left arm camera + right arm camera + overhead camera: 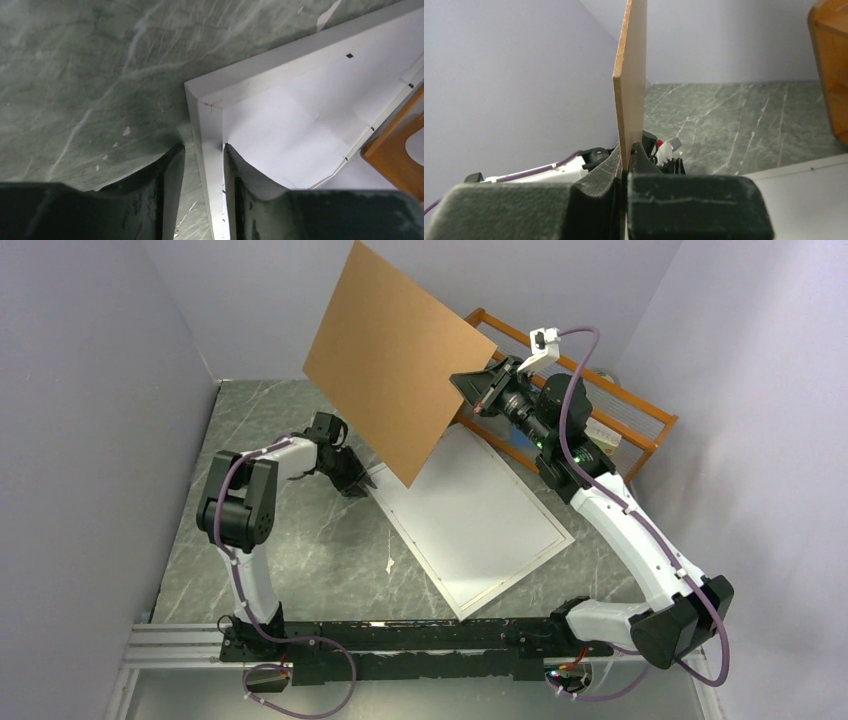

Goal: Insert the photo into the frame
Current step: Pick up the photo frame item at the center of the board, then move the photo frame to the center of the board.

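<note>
Brown flat backing board [400, 360] is hanging tilted above the green marble table [300, 550], clamped edgewise in the right gripper [626, 150]. The large white rectangular frame [205, 115] is lying flat on it, the left gripper [203, 150] straddling its corner border with fingers apart. A white creased sheet [280, 130] is lying inside.

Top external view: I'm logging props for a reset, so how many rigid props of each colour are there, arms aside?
Brown: 1, the backing board, held up in the air
White: 1, the frame, flat on the table
Orange: 1, the wooden rack, at the back right
Total: 3
</note>
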